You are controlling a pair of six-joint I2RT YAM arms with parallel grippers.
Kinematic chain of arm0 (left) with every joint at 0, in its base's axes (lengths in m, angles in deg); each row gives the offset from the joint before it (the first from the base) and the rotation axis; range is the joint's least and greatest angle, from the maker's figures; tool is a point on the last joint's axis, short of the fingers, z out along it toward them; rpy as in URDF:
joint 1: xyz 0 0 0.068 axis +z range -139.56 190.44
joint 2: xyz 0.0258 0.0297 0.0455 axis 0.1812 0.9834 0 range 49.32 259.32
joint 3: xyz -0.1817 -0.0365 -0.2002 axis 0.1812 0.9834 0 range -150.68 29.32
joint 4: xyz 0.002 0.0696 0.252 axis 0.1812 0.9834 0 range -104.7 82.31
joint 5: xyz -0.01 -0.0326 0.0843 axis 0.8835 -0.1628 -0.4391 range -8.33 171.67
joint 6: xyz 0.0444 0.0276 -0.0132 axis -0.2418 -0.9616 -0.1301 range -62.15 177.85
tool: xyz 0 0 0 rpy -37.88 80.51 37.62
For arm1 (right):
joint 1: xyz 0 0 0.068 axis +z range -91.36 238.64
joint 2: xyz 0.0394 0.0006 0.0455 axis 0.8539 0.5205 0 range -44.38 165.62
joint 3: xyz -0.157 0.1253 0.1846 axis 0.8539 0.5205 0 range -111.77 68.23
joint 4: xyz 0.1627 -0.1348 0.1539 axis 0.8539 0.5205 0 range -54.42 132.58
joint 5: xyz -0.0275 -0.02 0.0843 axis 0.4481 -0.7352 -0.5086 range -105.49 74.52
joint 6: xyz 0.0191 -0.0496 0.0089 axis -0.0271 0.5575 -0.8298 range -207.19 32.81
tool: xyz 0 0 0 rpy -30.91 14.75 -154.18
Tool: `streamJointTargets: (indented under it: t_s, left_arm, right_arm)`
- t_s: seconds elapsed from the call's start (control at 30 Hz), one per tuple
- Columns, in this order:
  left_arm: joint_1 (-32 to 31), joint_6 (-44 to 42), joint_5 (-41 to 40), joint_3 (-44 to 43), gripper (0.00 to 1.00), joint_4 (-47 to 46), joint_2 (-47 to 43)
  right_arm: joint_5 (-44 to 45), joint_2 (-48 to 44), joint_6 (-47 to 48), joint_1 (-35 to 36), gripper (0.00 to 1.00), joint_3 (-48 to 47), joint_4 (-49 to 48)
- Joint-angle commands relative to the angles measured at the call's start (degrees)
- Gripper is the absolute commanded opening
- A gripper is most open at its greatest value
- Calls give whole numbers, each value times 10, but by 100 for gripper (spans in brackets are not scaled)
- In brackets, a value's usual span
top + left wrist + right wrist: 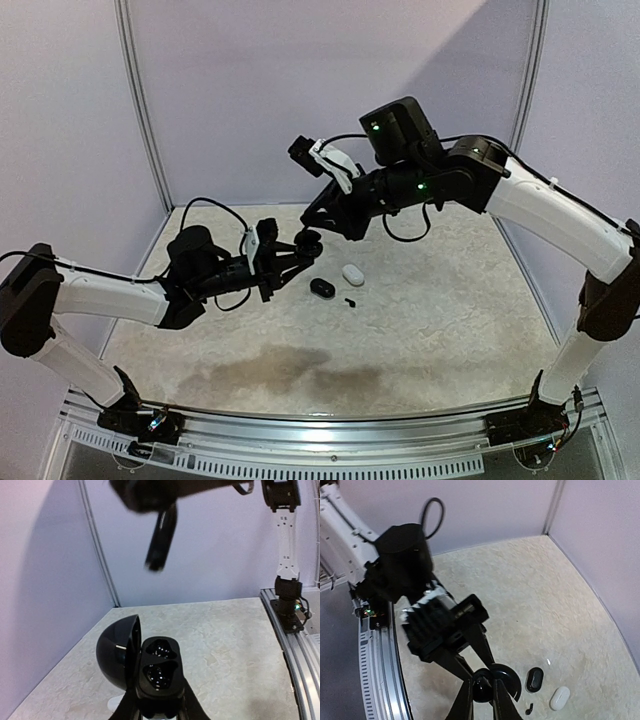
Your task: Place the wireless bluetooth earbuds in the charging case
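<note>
My left gripper (298, 250) is shut on an open black charging case (310, 243) and holds it above the table. In the left wrist view the gripper (160, 692) grips the case base (160, 667) with the lid (116, 656) swung open to the left. Both sockets look dark and glossy, and I cannot tell if buds sit in them. My right gripper (322, 228) hovers just above the case. In the right wrist view its fingers (482, 682) stand close together over the case (482, 692), and anything between them is not discernible. One loose black earbud (529, 709) lies on the table (349, 301).
A black oval case (322, 287) and a white case (352, 273) lie on the table right of the held case, and both show in the right wrist view (534, 679) (559, 698). Pale walls enclose the back and sides. A metal rail (330, 430) runs along the near edge.
</note>
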Motion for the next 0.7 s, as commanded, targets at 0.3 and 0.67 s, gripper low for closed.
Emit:
streamJointTargets:
  t_s: [0.3,0.67]
  left_arm:
    - [14,-61,177,-54,0,91,-6]
    - [14,-100,216,-67,0,119,0]
  right_arm:
    - [-104,-30,315,26,0,11,96]
    - [-20,-6,395,48,0,-1,141]
